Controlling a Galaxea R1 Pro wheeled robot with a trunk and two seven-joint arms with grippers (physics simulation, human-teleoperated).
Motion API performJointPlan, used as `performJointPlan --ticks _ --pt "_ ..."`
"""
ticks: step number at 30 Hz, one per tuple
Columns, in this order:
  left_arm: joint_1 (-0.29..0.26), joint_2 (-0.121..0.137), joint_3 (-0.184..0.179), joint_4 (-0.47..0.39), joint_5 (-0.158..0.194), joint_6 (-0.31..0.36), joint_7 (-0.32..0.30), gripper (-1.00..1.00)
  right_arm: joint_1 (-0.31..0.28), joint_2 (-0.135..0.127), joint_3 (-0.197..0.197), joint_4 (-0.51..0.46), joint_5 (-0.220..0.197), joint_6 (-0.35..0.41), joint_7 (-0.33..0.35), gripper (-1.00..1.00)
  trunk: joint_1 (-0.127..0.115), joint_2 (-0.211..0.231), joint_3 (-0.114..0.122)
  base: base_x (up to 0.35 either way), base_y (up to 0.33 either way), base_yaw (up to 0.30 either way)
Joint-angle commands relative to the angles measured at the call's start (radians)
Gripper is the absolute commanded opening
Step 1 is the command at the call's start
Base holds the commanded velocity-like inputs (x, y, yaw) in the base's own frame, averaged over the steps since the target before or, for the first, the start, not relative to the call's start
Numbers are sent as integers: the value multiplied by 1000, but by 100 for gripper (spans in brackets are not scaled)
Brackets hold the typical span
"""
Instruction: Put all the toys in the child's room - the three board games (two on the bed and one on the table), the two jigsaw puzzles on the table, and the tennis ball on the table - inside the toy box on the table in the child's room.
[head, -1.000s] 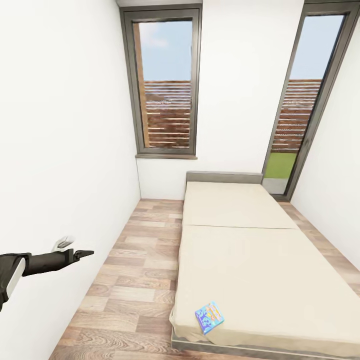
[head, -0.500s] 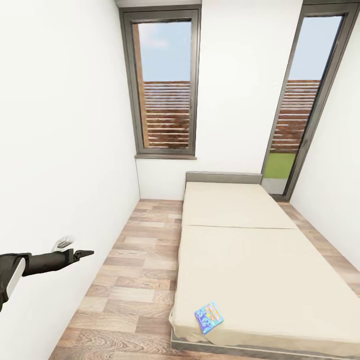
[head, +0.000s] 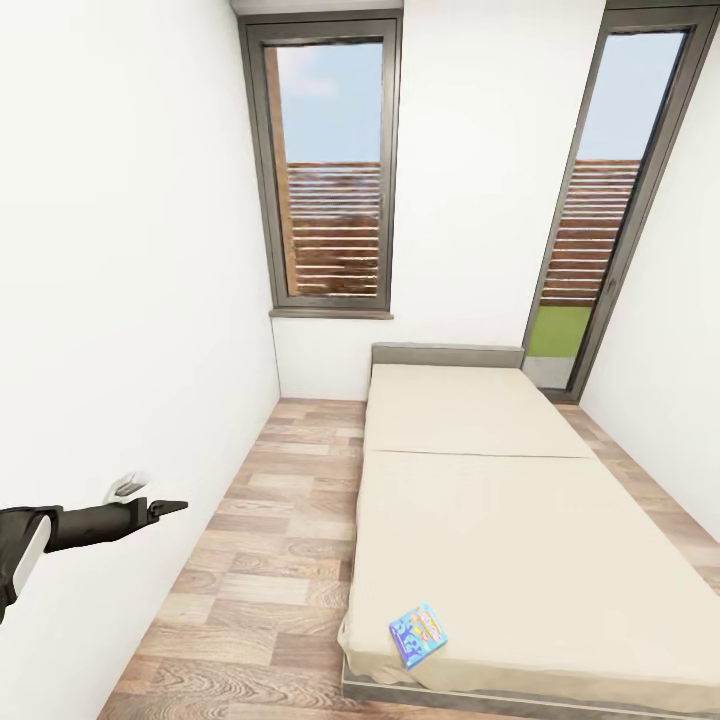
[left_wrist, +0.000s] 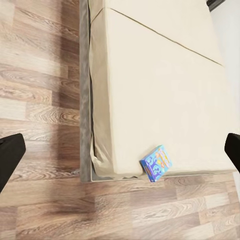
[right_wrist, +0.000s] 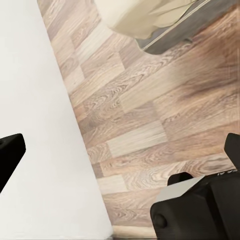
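The left gripper (head: 170, 508) was held out low beside the white wall (head: 120, 300), fingers spread wide in the left wrist view and nothing gripped, probably kept clear for travel. The wood-plank floor (head: 280, 520) lay between it and the bed (head: 520, 520). One board game (head: 418, 633) was seen flat at the bed's near corner, well apart from the gripper, likely the next pickup. The right gripper (right_wrist: 120, 150) was released too, pointed at the floor, nothing carried.

left arm (head: 70, 527) stretched forward, left gripper (left_wrist: 120, 150) jaws wide apart, right gripper (right_wrist: 120, 150) likewise
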Motion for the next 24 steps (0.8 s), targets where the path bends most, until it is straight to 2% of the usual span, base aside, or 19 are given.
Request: performJointPlan --ticks 1,4,9,17,24 --pt "-1 0 1 0 5 9 0 100 0 -1 -1 8 -8 4 6 100 1 -2 -2 0 0 0" --pt "-1 0 1 0 5 9 0 100 -9 -7 -7 55 -22 -1 46 100 1 -2 -2 0 0 0" --pt "-1 -5 0 0 5 8 0 100 -61 -10 -37 109 -72 -21 117 100 1 -2 -2 0 0 0" --pt "-1 -14 0 0 5 8 0 100 -134 3 -49 111 -91 -32 132 100 1 -2 -2 0 0 0" --pt "-1 -16 0 0 5 8 0 100 -196 -7 -52 116 -99 -19 141 100 1 -2 -2 0 0 0"
